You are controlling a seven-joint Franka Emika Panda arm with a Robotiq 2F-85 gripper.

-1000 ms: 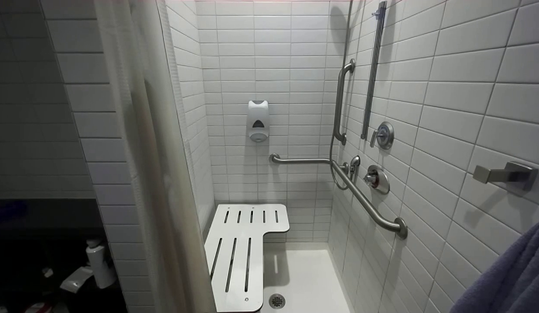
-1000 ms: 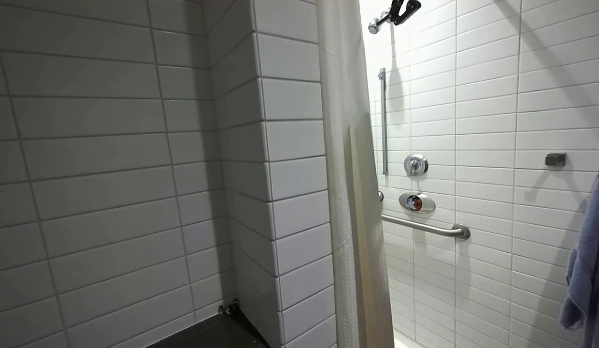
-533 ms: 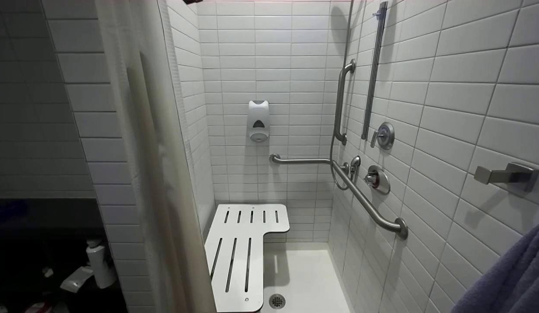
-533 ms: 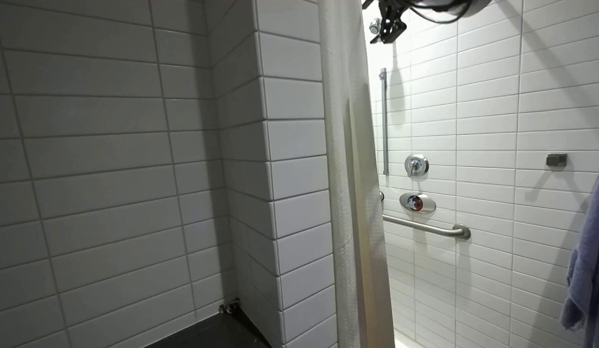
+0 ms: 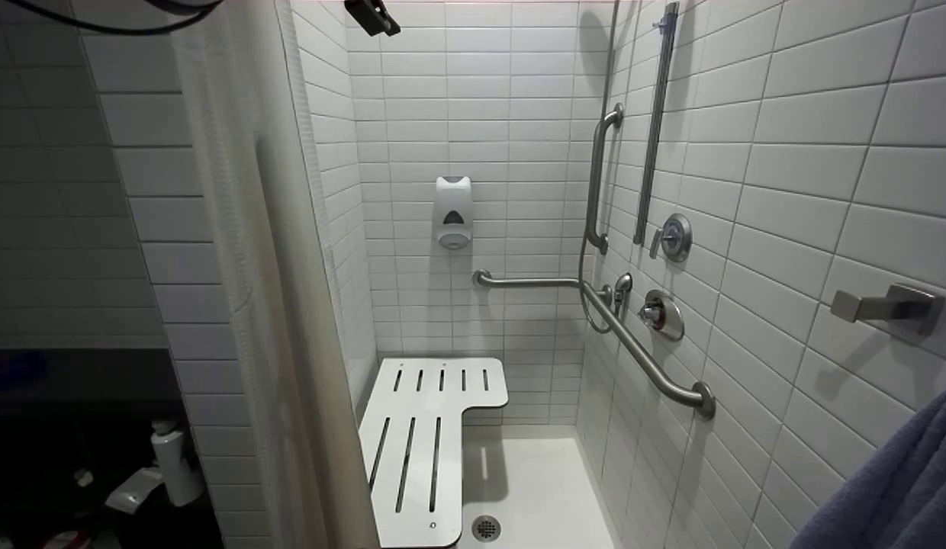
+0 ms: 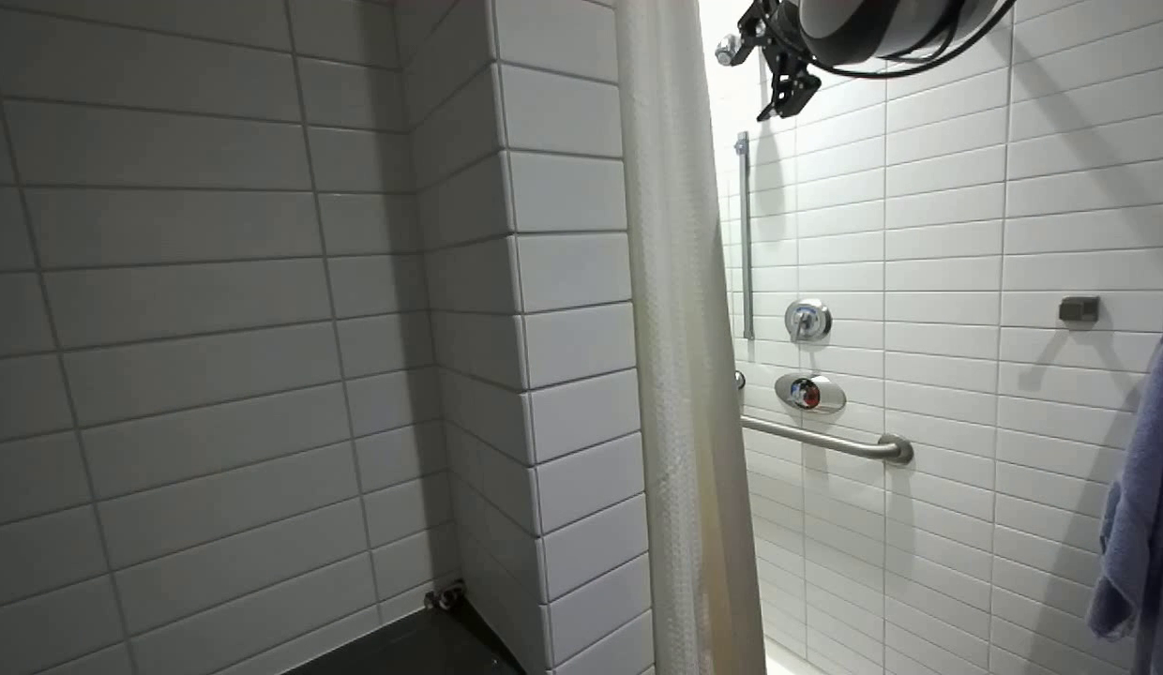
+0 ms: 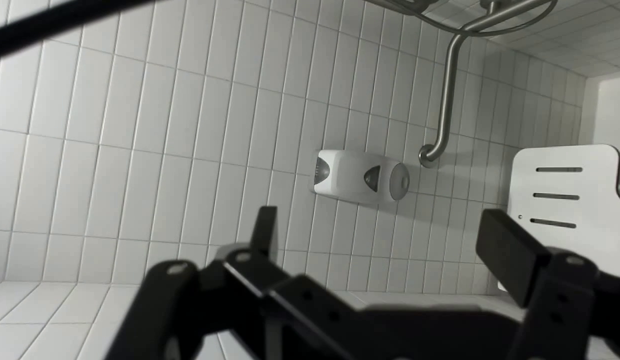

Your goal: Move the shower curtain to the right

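The shower curtain, a tall cream-white sheet with vertical folds, hangs bunched at the left side of the shower opening in both exterior views (image 5: 240,229) (image 6: 680,328). My gripper (image 6: 752,80) is high up, to the right of the curtain's upper part in that exterior view, with its fingers spread and nothing between them. In an exterior view only a black finger (image 5: 372,17) shows at the top edge, right of the curtain. In the wrist view the two fingertips (image 7: 380,220) are wide apart with tiled wall behind them. The curtain does not show in the wrist view.
A white slatted seat (image 5: 427,450) stands inside the shower. A soap dispenser (image 5: 453,213) is on the back wall. Grab bars (image 5: 648,358) and valves (image 5: 675,238) line the right wall. A wall hook (image 5: 885,305) and purple towel (image 5: 900,480) are at right.
My gripper and arm have come down into view from the top in both exterior views. The spread fingers show more clearly now. Shading on the curtain has shifted; the curtain hangs in about the same place.
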